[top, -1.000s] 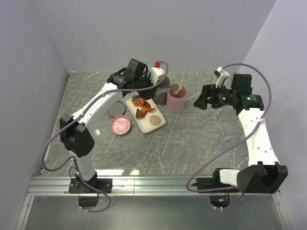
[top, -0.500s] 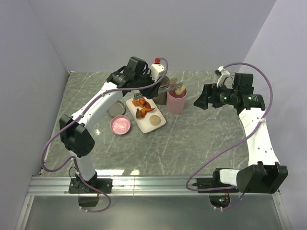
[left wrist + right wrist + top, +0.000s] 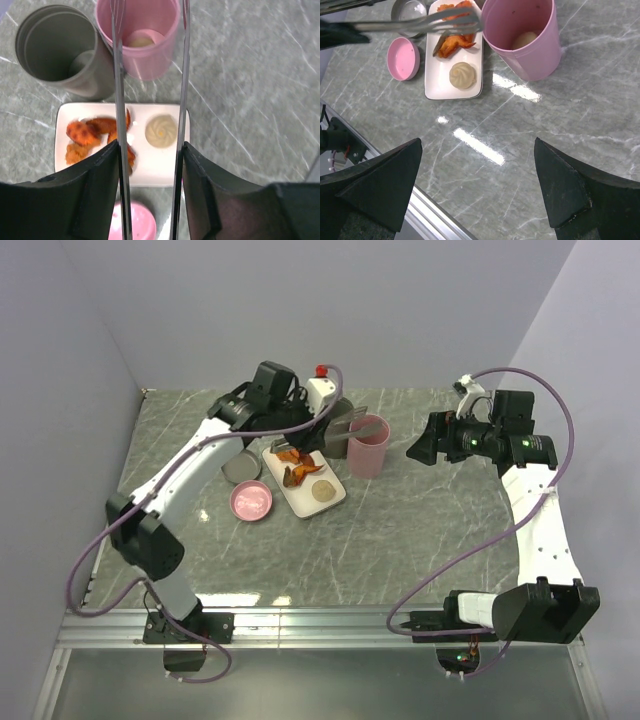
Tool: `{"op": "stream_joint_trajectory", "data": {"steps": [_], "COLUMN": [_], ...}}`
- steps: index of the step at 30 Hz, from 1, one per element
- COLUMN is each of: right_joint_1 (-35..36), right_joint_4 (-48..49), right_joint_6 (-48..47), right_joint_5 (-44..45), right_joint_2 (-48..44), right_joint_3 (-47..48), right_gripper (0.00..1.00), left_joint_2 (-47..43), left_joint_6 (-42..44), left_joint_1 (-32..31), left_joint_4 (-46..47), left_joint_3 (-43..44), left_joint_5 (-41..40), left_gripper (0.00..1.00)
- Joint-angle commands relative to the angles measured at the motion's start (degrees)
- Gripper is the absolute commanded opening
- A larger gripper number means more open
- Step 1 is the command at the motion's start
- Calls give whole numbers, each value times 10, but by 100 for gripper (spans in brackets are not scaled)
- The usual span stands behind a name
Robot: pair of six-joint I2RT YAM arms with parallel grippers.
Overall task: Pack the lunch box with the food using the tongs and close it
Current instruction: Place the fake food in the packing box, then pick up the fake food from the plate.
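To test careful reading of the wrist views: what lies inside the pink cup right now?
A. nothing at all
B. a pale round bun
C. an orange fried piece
B: a pale bun rests at the bottom of the pink cup, while the orange fried pieces all lie on the white tray.

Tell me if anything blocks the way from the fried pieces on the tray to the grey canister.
Nothing visible does. The grey canister stands lidless just beyond the tray edge nearest the fried pieces; the pink cup stands beside it, not between.
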Motion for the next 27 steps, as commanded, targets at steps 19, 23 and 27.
{"op": "stream_joint_trajectory", "data": {"steps": [19, 23, 27], "right_joint_1": [-10, -10, -10], "right_joint_4": [-7, -4, -7], "right_joint_6": [-7, -6, -8], "right_joint_5": [-14, -14, -16], "right_joint_2": [-2, -3, 1], "right_joint_3": [25, 20, 24], "right_gripper": [100, 100, 100], "left_joint_2": [-245, -223, -203], "left_joint_6": [57, 62, 65], "left_joint_1": [68, 69, 69], "left_joint_4": [-43, -27, -4], "left_joint_3": [-299, -323, -335], "left_joint_5": [32, 27, 14], "left_gripper": [59, 60, 60]}}
